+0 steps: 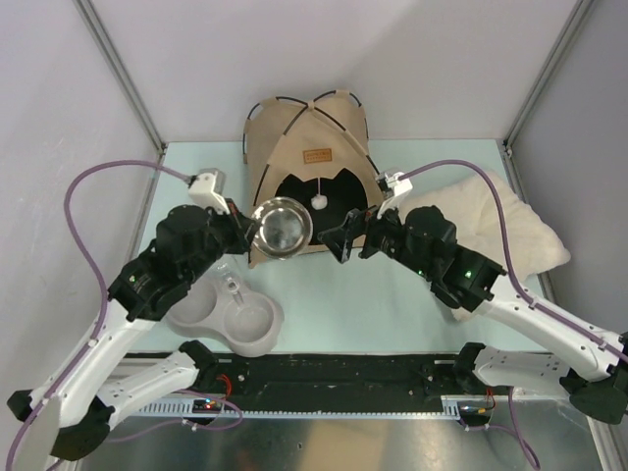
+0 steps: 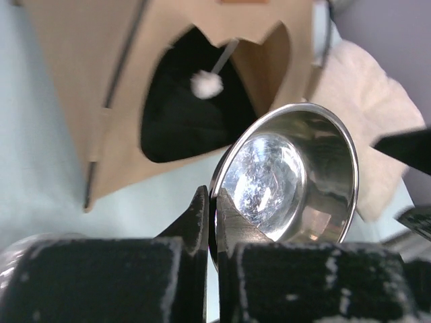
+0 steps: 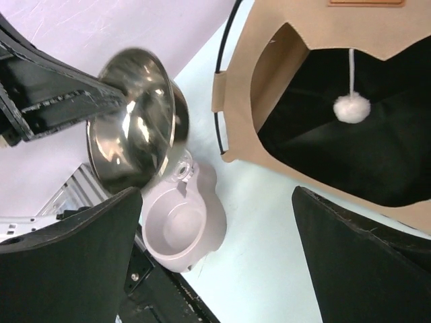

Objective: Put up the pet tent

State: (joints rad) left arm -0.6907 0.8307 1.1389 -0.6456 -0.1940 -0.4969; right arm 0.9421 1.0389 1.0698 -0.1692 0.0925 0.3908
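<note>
Nearest my bases, at the lower left of the overhead view, a grey plastic double bowl stand [image 1: 228, 319] lies on the pale green table [image 1: 392, 304]. Just above it, my left pincer [image 1: 253, 226] pinches the rim of a shiny round steel bowl [image 1: 282, 228], held tilted off the table before the doorway. My right pincer [image 1: 343, 238] hangs spread, holding nothing, just right of that bowl. Behind both, at upper centre, the tan fabric pet tent [image 1: 312, 147] stands erect, its white pompom [image 1: 319, 201] dangling in the black cat-head opening. A cream fluffy pillow [image 1: 510, 231] lies at right.
</note>
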